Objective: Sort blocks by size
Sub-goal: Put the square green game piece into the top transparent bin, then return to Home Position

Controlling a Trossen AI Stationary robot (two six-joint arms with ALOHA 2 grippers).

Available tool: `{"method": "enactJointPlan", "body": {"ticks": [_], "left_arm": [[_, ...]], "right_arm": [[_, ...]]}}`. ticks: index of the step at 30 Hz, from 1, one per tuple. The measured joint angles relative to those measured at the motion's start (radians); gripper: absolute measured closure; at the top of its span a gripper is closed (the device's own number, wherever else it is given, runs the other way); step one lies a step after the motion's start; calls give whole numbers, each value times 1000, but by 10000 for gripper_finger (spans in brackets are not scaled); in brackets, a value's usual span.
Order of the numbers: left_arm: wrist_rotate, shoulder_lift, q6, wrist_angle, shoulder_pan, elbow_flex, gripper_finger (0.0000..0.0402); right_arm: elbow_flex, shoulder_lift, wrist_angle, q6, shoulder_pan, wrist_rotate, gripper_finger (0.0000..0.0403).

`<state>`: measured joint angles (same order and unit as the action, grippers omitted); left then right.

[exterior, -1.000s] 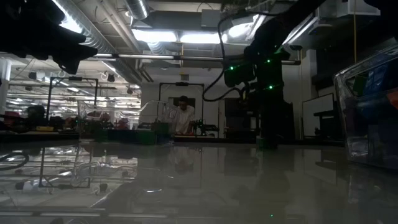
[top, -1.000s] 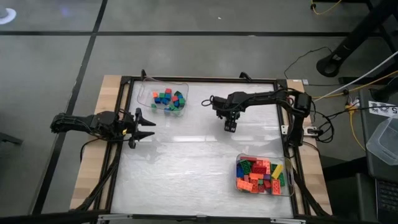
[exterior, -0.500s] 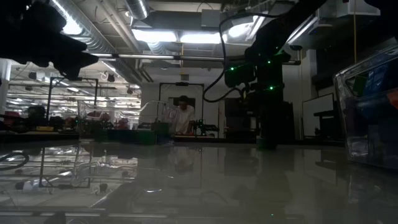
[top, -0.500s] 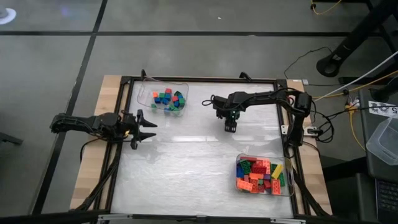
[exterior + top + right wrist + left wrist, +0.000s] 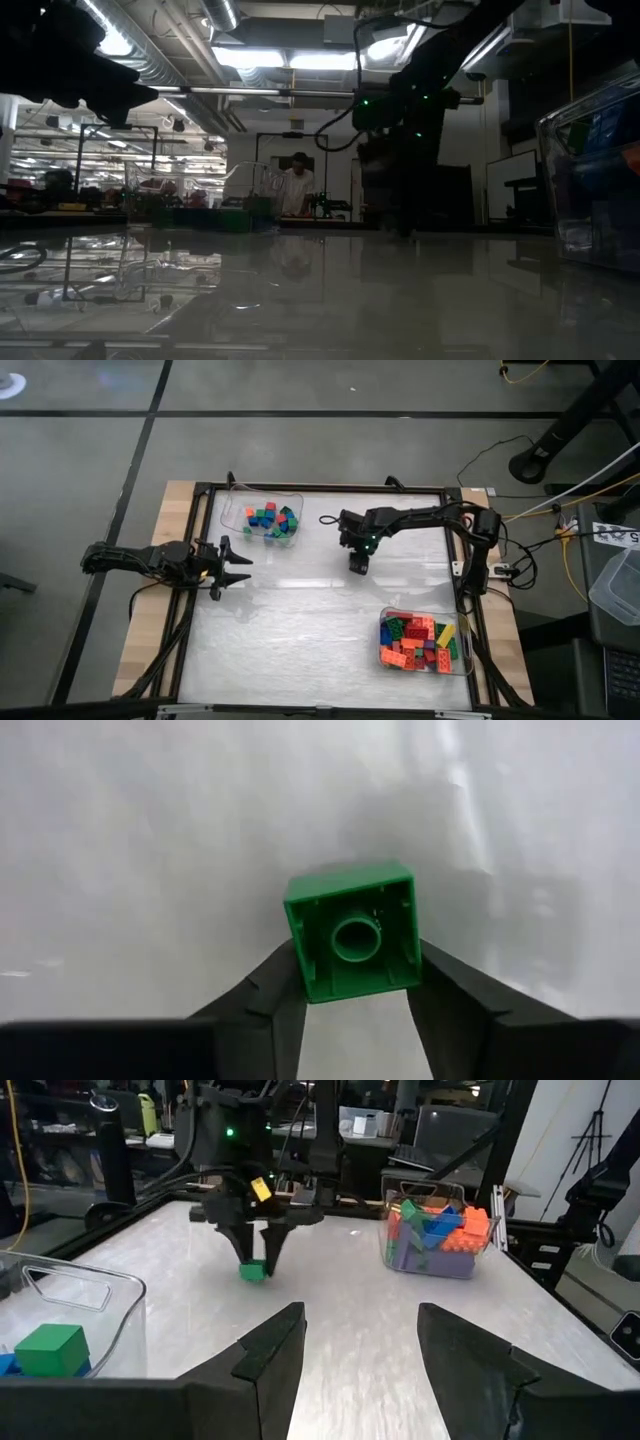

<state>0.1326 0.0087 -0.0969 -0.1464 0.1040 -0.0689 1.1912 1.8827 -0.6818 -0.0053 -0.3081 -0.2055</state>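
Observation:
A short green block (image 5: 352, 932) lies on the white table (image 5: 300, 620) with its hollow underside turned toward my right wrist camera. My right gripper (image 5: 355, 1005) stands over it near the table's middle (image 5: 357, 565), shut on its two sides. From the left wrist view the block (image 5: 252, 1270) shows right under those fingers, on the table. My left gripper (image 5: 246, 569) waits open at the left edge, pointing level, with nothing between its fingers (image 5: 275, 1350). My right gripper pinches the green block between its two fingers, one on each of two opposite side walls (image 5: 296, 970). The fingers come from above, slanting steeply down. The block's open underside (image 5: 355, 938) faces up toward the wrist. It appears to rest on the table.
A clear tray (image 5: 262, 518) with several short blocks stands at the far left. Another clear tray (image 5: 425, 643) with several mixed blocks stands at the near right. A black frame (image 5: 320, 488) rims the table. A person (image 5: 296, 185) is far off in the room.
My right gripper has tipped its fingers more steeply down, and its tip has swung a little toward the table's left edge. Its fingers have drawn together onto the green block. My left arm has kept still.

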Motion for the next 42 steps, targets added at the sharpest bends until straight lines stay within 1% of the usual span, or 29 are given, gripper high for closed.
{"method": "enactJointPlan", "body": {"ticks": [3,6,9,12,14,15,17,19,20,22,27,30,36,42], "left_arm": [[1,0,-1,-1,0,0,219],[1,0,-13,-1,0,0,219],[1,0,-5,-2,0,0,219],[1,0,-8,-3,0,0,219],[1,0,-7,-3,0,0,219],[1,0,-4,-3,0,0,219],[1,0,-6,-3,0,0,219],[1,0,-7,-4,0,0,219],[1,0,-7,-4,0,0,219],[1,0,-7,-4,0,0,219],[2,0,-7,-4,0,0,219],[2,0,-7,-2,0,0,219],[2,0,-7,-2,0,0,219],[2,1,-7,-1,0,0,219]], "right_arm": [[0,1,69,49,10,-104,235],[0,1,208,79,38,-190,234],[0,1,416,91,73,-204,252],[0,1,669,99,100,-203,265],[0,1,841,99,110,-186,264],[0,1,925,98,111,-158,260],[0,1,1063,94,107,-65,249],[0,1,1151,80,94,48,240],[0,1,1179,78,88,94,238],[0,1,1216,76,69,129,239],[5,37,1278,77,37,140,257],[46,88,1290,78,30,177,256],[149,185,1278,79,33,197,218],[194,190,1211,84,33,197,183]]}}
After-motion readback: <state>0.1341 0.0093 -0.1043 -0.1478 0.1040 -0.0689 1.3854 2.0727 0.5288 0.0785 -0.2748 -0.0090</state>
